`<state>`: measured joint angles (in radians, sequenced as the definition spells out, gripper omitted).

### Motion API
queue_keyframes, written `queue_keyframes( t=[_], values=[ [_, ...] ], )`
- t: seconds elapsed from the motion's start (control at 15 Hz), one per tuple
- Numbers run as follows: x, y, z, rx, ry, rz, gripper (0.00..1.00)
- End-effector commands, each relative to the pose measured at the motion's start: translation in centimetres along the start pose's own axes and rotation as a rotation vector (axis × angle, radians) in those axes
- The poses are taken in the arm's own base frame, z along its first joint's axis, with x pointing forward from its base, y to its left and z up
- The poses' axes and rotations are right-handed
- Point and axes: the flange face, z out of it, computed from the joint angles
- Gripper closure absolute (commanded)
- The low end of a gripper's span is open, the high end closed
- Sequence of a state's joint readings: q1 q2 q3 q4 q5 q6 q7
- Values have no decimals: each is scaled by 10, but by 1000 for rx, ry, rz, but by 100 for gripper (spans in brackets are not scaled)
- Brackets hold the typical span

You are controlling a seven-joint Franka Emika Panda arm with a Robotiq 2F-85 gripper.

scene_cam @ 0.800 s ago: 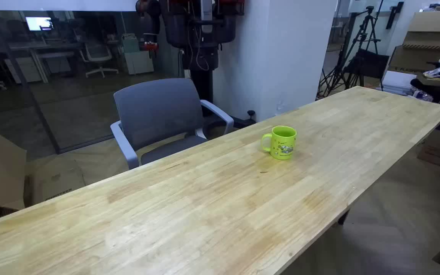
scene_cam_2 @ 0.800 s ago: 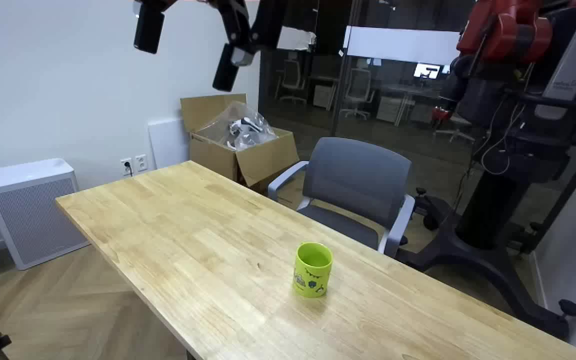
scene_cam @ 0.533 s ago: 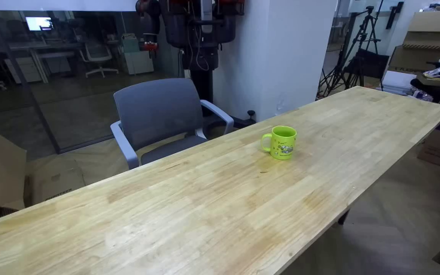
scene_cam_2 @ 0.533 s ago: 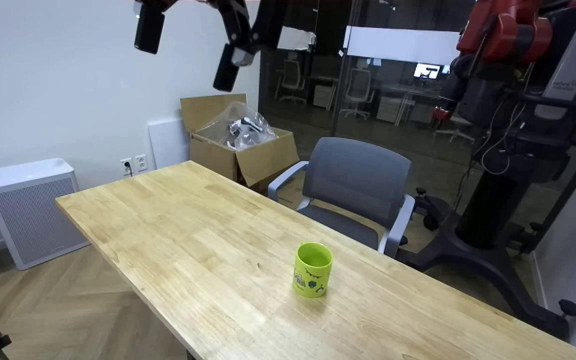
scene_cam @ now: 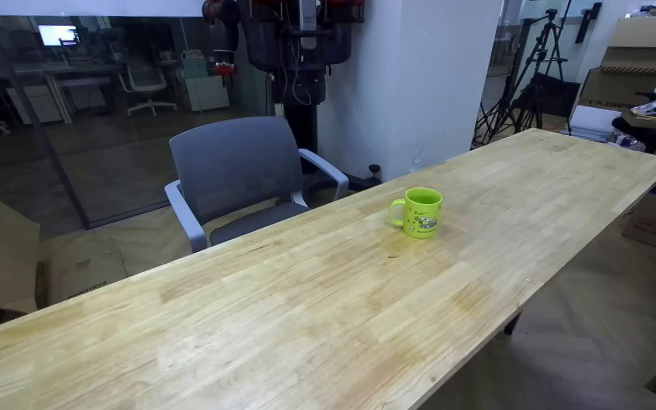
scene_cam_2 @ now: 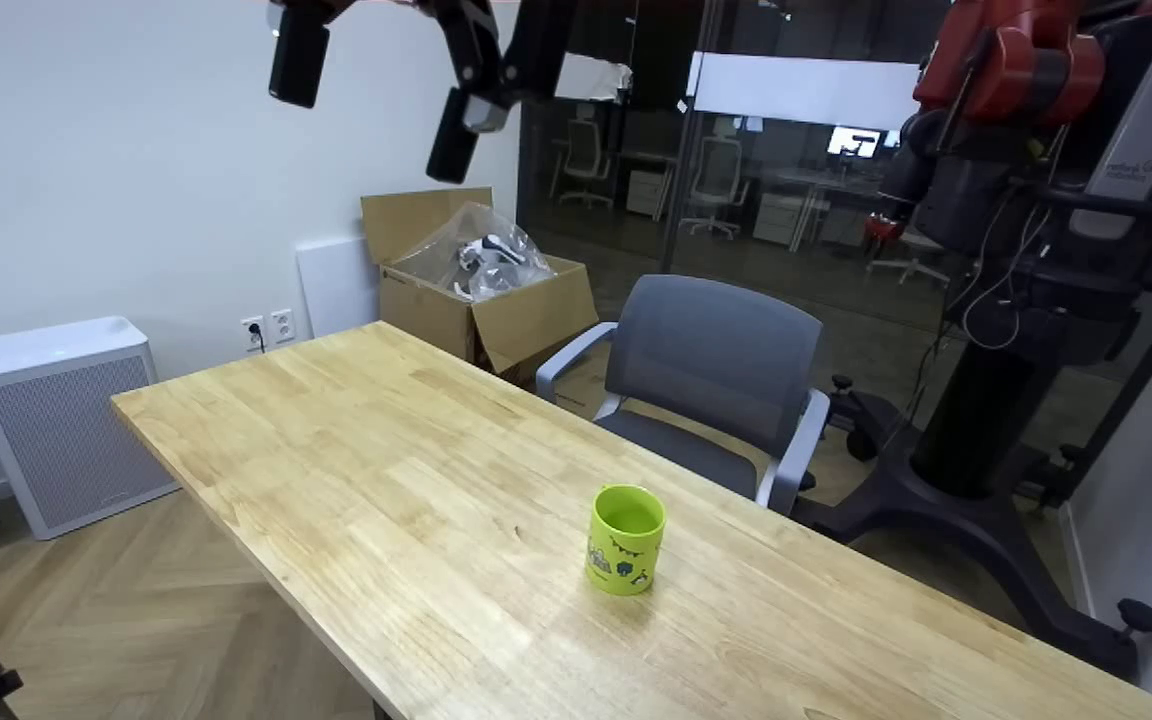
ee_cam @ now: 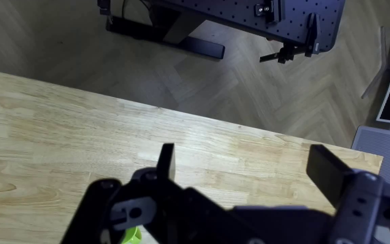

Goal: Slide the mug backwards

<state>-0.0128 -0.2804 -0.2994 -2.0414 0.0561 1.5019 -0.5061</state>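
Observation:
The lime mug (scene_cam: 423,219) stands upright on the wooden table (scene_cam: 282,319). In an exterior view its handle points left, toward the chair side. In an exterior view the mug (scene_cam_2: 624,550) shows dark printed figures, and its handle is mostly hidden behind it. In the wrist view only a sliver of the mug (ee_cam: 133,235) shows at the bottom edge, behind the gripper's left finger. My gripper (ee_cam: 244,166) is wide open, with bare table seen between its fingers. It also hangs at the top of an exterior view (scene_cam_2: 376,115), high above the table and apart from the mug.
A grey chair (scene_cam: 237,165) stands along the table's far long edge. An open cardboard box (scene_cam_2: 496,310) and an air purifier (scene_cam_2: 66,420) stand beyond one end. A red and black robot (scene_cam_2: 976,400) stands behind the chair. A dark perforated stand (ee_cam: 303,20) lies across the floor gap.

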Motion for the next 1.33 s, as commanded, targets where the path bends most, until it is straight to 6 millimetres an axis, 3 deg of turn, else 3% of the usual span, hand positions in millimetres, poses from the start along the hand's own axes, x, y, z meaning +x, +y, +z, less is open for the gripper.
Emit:
queue_keyframes(
  t=[0.0, 0.2, 0.53, 0.73, 1.13, 1.27],
  values=[
    [0, 0, -1, 1, -1, 0, 0],
    [9, 5, -12, -98, 158, 24, 0],
    [53, 44, -18, -279, 410, 15, 0],
    [83, 64, 6, -358, 409, -39, 0],
    [142, 90, 82, -341, 280, -186, 0],
    [149, 93, 88, -350, 260, -179, 0]
  ],
)
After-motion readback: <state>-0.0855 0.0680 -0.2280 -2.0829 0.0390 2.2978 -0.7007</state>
